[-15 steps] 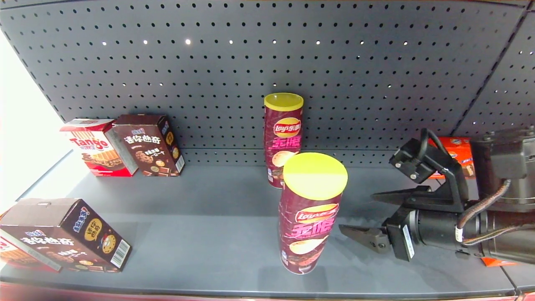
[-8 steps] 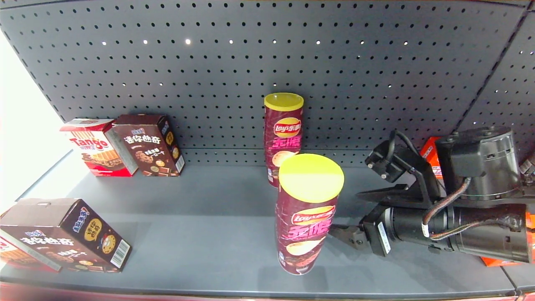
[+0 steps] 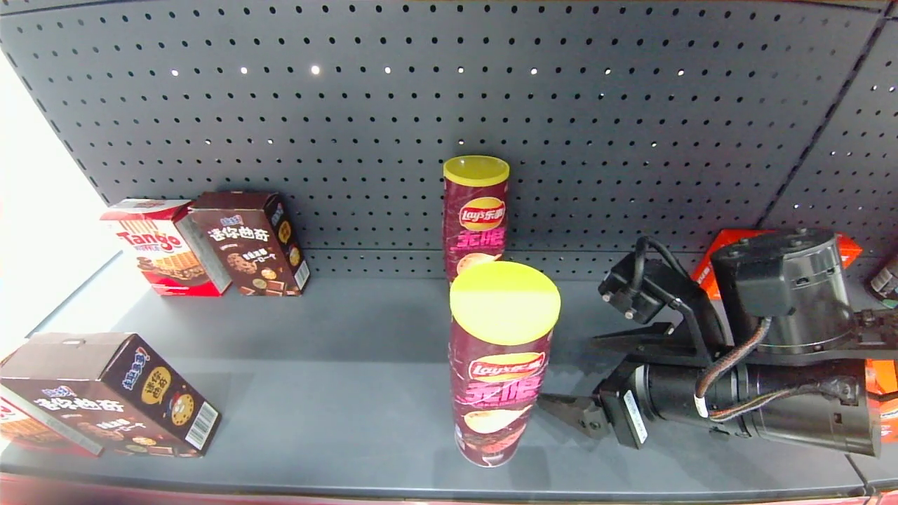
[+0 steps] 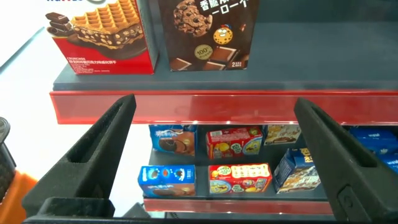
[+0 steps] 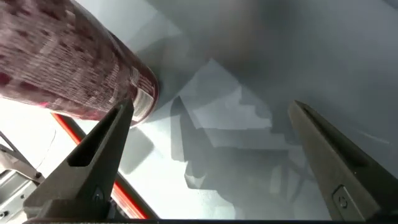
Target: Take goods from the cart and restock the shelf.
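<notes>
Two maroon chip cans with yellow lids stand on the grey shelf [image 3: 337, 379]. The back can [image 3: 476, 210] is by the pegboard; the front can [image 3: 499, 365] stands nearer the shelf's front edge, leaning slightly. My right gripper [image 3: 568, 372] lies low on the shelf just right of the front can, open, its near fingertip [image 3: 546, 402] at the can's side. In the right wrist view the can [image 5: 68, 68] sits beside one finger, outside the gap of the gripper [image 5: 211, 106]. My left gripper [image 4: 214, 102] is open and holds nothing, in front of the red shelf edge [image 4: 224, 106].
A wafer box [image 3: 158, 245] and a cookie box [image 3: 252, 242] stand at the back left; another brown box [image 3: 112, 393] lies at the front left. An orange box [image 3: 722, 249] sits behind my right arm. Lower shelves [image 4: 230, 162] hold several small boxes.
My right arm has moved left along the shelf. The front can has shifted left with it and now stands nearly in front of the back can.
</notes>
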